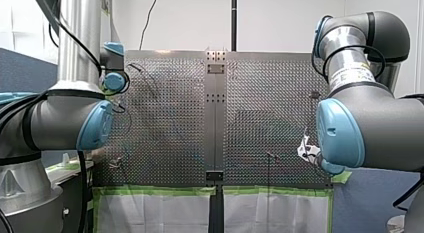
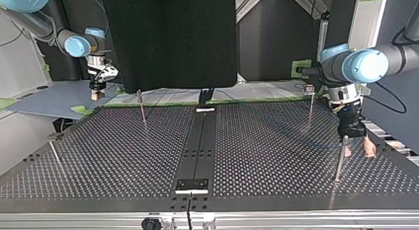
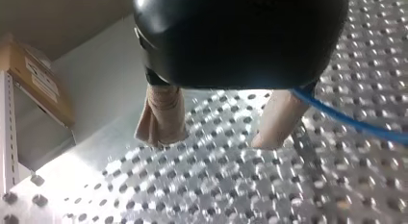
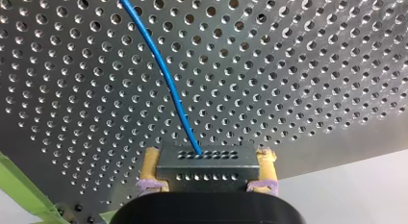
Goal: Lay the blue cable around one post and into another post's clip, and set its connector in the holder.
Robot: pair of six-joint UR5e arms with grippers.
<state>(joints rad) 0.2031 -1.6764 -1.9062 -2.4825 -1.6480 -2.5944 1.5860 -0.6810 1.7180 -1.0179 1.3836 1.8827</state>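
A: Status?
B: Looks early, routing not started. My right tool (image 4: 209, 160) is clenched on the dark grey perforated metal connector (image 4: 207, 173). The thin blue cable (image 4: 166, 75) curves off it toward 11 o'clock over the perforated steel desk (image 4: 298, 65).
A: Left?
B: My left tool (image 3: 219, 130) is released, cable just beside one pad. Next I need to loop it round a thin metal post (image 2: 340, 161).

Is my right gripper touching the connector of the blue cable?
Touching. The right wrist view shows the connector pressed between the right gripper's two padded fingers, one on each side, with no gap.
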